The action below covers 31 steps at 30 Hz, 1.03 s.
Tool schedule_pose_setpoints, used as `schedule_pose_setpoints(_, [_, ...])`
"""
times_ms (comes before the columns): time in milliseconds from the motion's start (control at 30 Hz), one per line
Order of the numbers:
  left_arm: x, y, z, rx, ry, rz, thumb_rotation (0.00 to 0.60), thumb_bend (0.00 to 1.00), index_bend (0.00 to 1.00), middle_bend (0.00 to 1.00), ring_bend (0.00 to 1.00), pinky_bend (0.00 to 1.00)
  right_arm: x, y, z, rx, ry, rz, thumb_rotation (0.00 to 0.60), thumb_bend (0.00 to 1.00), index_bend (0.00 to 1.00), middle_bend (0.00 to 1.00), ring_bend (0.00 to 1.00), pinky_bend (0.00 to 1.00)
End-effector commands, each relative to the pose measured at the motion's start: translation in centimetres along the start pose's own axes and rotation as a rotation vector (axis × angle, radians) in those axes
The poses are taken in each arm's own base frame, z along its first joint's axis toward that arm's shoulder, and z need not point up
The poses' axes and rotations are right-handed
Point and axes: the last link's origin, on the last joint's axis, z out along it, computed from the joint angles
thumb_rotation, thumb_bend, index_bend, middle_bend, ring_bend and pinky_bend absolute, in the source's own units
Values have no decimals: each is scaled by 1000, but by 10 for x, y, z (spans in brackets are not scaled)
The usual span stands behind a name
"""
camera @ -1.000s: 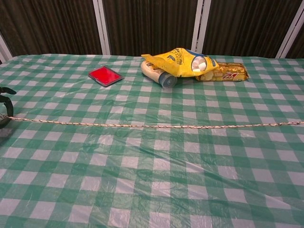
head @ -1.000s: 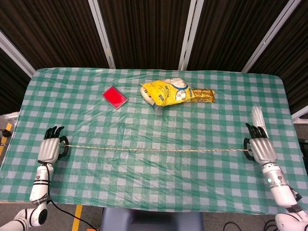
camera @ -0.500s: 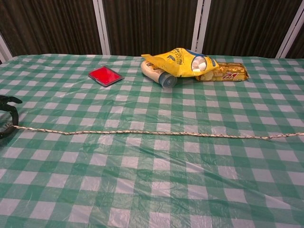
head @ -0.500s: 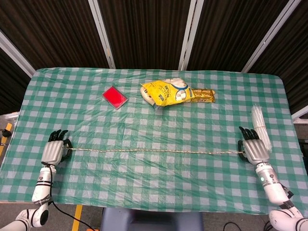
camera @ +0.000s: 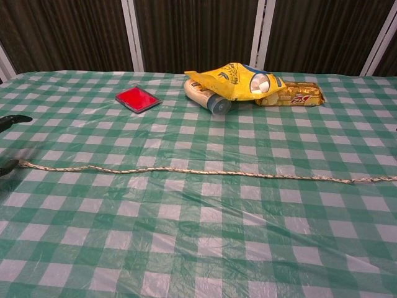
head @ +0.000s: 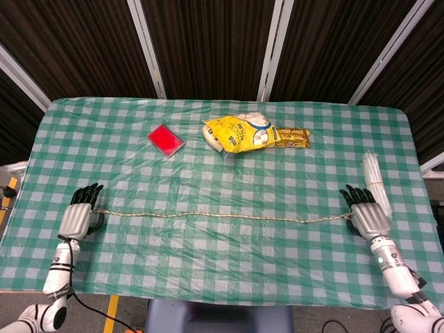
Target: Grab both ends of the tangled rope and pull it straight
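The pale braided rope [head: 222, 218] lies nearly straight across the checkered table, with a slight sag, and shows in the chest view too as the rope [camera: 198, 172]. My left hand [head: 78, 214] rests at the rope's left end, fingers spread, holding nothing. The rope's tip lies on the cloth just beside its thumb [camera: 6, 166]. At the other end my right hand [head: 364, 212] also has its fingers spread, and the rope tip lies by its thumb side. The chest view does not show the right hand.
A red flat case [head: 166, 139] lies at the back left. A yellow snack bag [head: 239, 132] lies over a white bottle, next to a gold biscuit pack [head: 291, 137], at back centre. A clear plastic strip [head: 374, 180] lies just beyond my right hand.
Both hands moved inward and spread their fingers, letting go of the rope ends. The rope went from taut to lying slack on the cloth.
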Motion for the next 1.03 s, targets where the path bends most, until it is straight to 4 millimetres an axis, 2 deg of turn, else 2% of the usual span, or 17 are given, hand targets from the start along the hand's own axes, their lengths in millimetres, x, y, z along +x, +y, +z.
schedule_pose_setpoints(33, [16, -3, -14, -20, 28, -65, 600, 447, 0, 0, 0, 67, 10, 2, -18, 1, 59, 14, 600, 497, 102, 0, 0, 0])
schedule_pose_setpoints(133, [33, -1, -34, -63, 48, -122, 600, 448, 0, 0, 0, 60, 21, -1, -43, 10, 139, 22, 600, 478, 29, 0, 0, 0])
schedule_pose_setpoints(200, [46, 1, -54, -101, 49, -155, 600, 449, 0, 0, 0, 51, 27, -5, -63, 19, 185, 20, 600, 465, 2, 0, 0, 0])
schedule_pose_setpoints(400, [79, 2, -125, -165, 28, -77, 600, 444, 0, 0, 0, 28, 33, -22, -115, 40, 239, -21, 600, 423, 0, 0, 0, 0])
schedule_pose_setpoints(500, [84, -3, -150, -128, 12, -39, 600, 444, 0, 0, 0, 27, 28, -24, -132, 30, 248, -7, 600, 422, 0, 0, 0, 0])
schedule_pose_setpoints(600, [86, -3, -153, -132, -6, -1, 600, 452, 0, 0, 0, 27, 18, -21, -136, 13, 193, -6, 600, 420, 0, 0, 0, 0])
schedule_pose_setpoints(1033, [87, -10, -146, -82, 46, 52, 600, 455, 0, 0, 0, 27, 19, -21, -134, 9, 178, -8, 600, 420, 0, 0, 0, 0])
